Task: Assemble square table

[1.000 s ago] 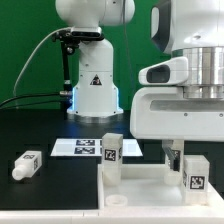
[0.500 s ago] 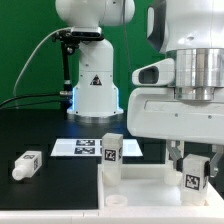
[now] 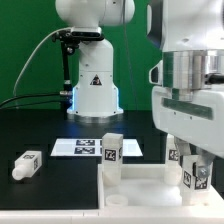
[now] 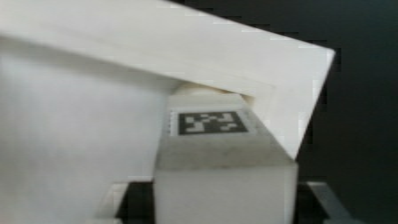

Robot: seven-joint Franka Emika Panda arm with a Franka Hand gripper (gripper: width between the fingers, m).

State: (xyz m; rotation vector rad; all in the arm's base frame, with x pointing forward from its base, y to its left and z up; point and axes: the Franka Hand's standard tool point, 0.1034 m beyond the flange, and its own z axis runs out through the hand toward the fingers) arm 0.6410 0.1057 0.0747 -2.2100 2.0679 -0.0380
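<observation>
The square table's white tabletop [image 3: 145,188] lies underside up at the front of the black table. One white tagged leg [image 3: 111,149] stands upright at its far corner on the exterior view's left. My gripper [image 3: 191,168] hangs over the corner on the exterior view's right, shut on a second leg [image 3: 192,176] that stands upright there. In the wrist view that leg [image 4: 217,150] runs between my fingers [image 4: 135,202], its tag showing, with its far end against the tabletop's [image 4: 89,100] corner. A third leg [image 3: 27,165] lies loose on the exterior view's left.
The marker board [image 3: 84,148] lies flat behind the tabletop. The large white robot base [image 3: 95,85] with a triangle mark stands at the back, with a black cable beside it. A green wall closes the back.
The jaws closed onto the leg at the corner on the exterior view's right. The hand has since turned about its upright axis, and the leg's tag face has turned with it.
</observation>
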